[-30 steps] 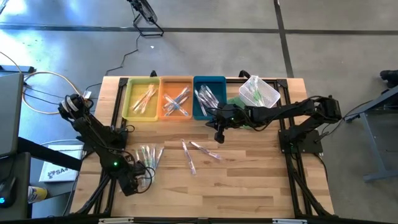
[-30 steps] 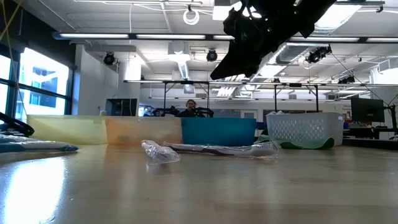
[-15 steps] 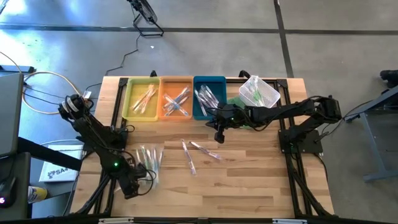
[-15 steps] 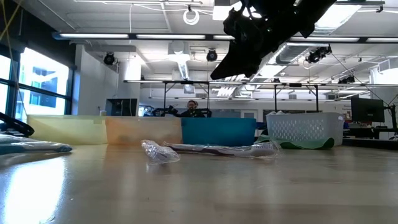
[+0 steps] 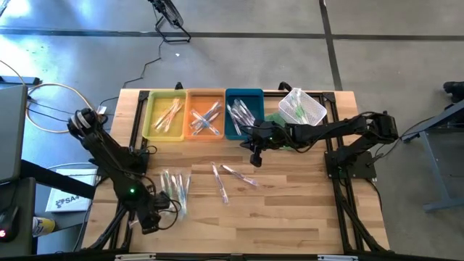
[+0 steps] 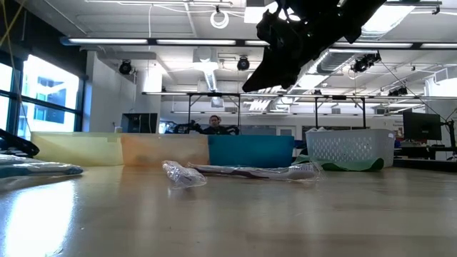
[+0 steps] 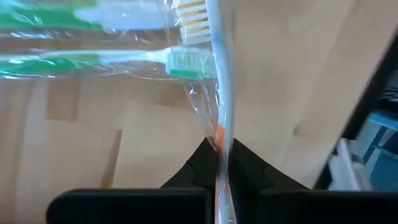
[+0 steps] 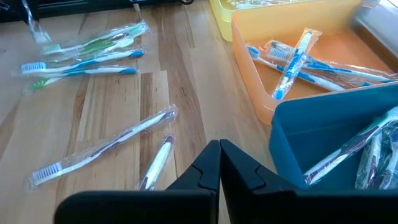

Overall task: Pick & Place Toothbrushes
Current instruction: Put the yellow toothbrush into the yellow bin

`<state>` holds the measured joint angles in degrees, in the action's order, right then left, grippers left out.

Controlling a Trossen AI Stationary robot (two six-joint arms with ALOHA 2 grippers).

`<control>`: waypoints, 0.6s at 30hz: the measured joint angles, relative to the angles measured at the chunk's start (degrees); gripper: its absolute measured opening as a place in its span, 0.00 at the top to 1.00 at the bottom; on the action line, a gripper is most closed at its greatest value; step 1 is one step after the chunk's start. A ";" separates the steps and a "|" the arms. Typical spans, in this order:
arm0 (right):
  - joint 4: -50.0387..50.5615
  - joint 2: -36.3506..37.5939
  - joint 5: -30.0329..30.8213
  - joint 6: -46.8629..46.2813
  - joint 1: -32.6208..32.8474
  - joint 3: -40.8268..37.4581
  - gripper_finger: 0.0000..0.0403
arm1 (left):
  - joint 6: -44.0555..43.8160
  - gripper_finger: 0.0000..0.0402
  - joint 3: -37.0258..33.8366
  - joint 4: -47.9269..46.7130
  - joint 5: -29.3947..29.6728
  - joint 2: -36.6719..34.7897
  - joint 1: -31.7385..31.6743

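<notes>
Several wrapped toothbrushes [image 5: 176,185] with green and blue handles lie in a loose pile at the near left of the table. My left gripper [image 5: 161,210] is at the pile's near end, shut on one wrapped toothbrush [image 7: 221,74] with an orange and white handle. More toothbrushes [image 5: 230,176] lie flat mid-table. My right gripper [image 5: 254,158] hangs shut and empty above the table, just in front of the blue tray [image 5: 243,92]. Its wrist view shows the shut fingers [image 8: 219,152] between toothbrushes on the wood and the blue tray. My left gripper pinches the wrapped toothbrush between its two fingers at the handle end [image 7: 219,134], where an orange patch shows through the clear wrapper. The fingers lie along the toothbrush. Its brush end reaches away over the wood, next to the green-handled toothbrushes [image 7: 93,59].
At the far edge stand a yellow tray [image 5: 147,116], an orange tray [image 5: 205,92] and the blue tray, each with toothbrushes inside. A white mesh basket [image 5: 303,107] stands to their right. Bare wood lies along the near edge and the right half.
My left gripper has shifted a little toward the table's near left corner at the end of the pile. My right arm has kept still.
</notes>
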<state>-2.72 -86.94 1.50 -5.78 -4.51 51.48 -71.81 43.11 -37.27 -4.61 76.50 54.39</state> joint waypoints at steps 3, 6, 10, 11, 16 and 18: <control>0.06 0.00 0.00 0.02 0.02 0.00 1.00 | -0.30 0.95 1.80 -3.42 1.84 -2.70 0.00; 0.33 0.00 0.00 0.02 0.01 0.00 1.00 | -0.48 0.95 3.79 -8.73 5.13 -6.03 0.00; 0.50 0.00 0.00 0.02 0.02 0.00 1.00 | -1.11 0.95 6.15 -15.19 12.45 -10.96 -0.04; 0.50 0.00 0.00 0.02 0.00 0.00 1.00 | -1.69 0.95 6.52 -16.29 14.72 -12.21 -0.04; 0.57 0.00 0.00 0.02 0.00 0.00 1.00 | -3.44 0.95 6.89 -19.53 24.64 -17.78 -0.47; 0.57 0.00 0.00 0.02 0.00 0.00 1.00 | -2.75 0.95 6.89 -20.39 26.79 -19.22 -2.02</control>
<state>-2.15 -86.94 1.50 -5.76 -4.51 51.48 -74.56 50.00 -57.66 22.18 57.28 52.37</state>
